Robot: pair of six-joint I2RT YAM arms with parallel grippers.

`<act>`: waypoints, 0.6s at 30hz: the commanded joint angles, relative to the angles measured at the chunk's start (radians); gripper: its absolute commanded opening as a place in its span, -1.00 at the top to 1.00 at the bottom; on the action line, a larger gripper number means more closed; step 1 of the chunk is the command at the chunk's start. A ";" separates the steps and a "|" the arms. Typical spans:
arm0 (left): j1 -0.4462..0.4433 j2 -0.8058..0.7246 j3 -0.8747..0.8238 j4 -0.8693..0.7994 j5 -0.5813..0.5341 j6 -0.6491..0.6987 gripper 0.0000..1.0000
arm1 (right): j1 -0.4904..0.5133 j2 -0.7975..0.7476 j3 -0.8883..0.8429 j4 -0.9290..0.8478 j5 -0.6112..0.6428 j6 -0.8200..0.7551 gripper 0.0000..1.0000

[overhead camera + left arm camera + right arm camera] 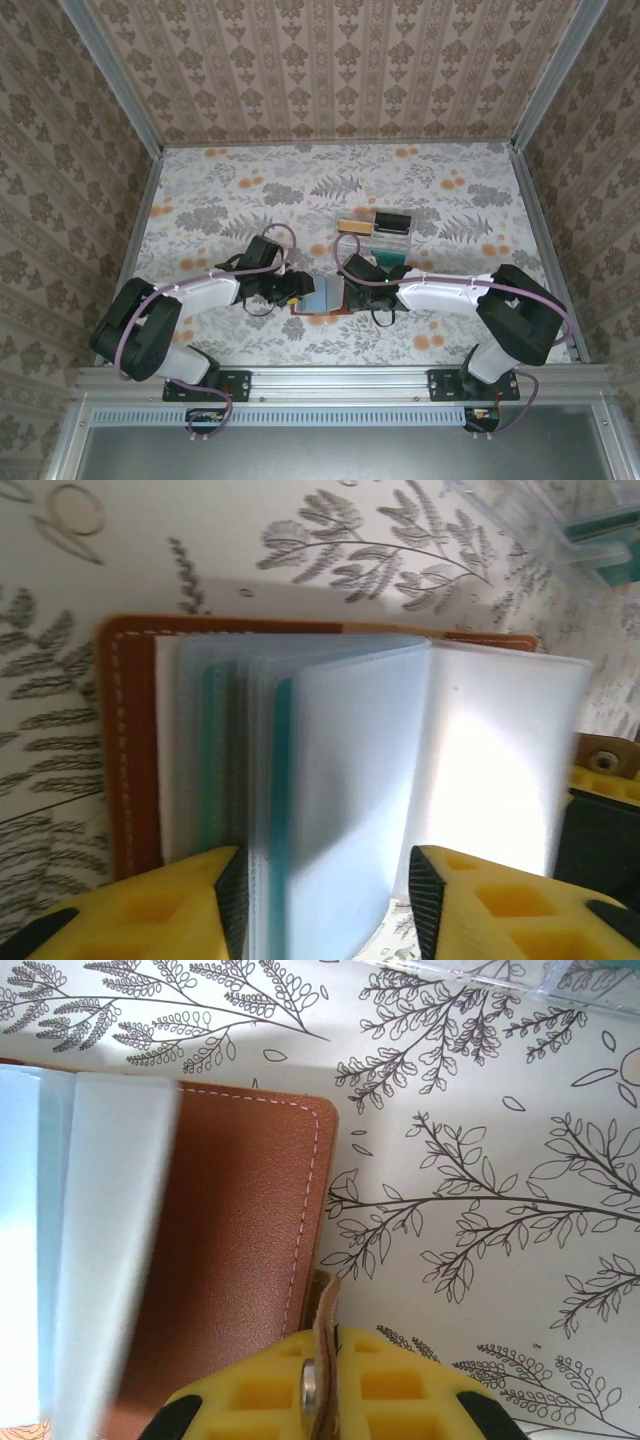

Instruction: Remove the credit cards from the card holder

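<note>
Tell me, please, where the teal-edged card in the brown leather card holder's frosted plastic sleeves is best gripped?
Probably by its exposed teal edge: the teal-edged card stands thin and on edge among the fanned frosted plastic sleeves, so pinch across its flat faces from the pages' free side, where the left end effector straddles them.

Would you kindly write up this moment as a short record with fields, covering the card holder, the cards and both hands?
card holder: lying open on the table, between the two hands
sleeves: clear, fanned upward
credit cards: teal edges inside the sleeves; not yet out
left hand: jaws apart, straddling the sleeves
right hand: shut on the holder's leather snap tab
clear tray: on the table beyond the holder
</note>
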 commanded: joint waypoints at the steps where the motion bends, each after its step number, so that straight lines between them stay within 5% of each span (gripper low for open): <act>1: -0.023 0.000 0.048 0.070 0.076 0.026 -0.04 | 0.002 0.006 -0.007 0.020 -0.025 0.013 0.84; 8: -0.043 0.027 0.075 0.077 0.110 0.038 -0.23 | 0.001 0.002 -0.011 0.020 -0.020 0.019 0.83; 18: -0.066 0.032 0.106 0.067 0.121 0.060 -0.21 | -0.014 -0.033 -0.044 0.042 -0.018 0.039 0.81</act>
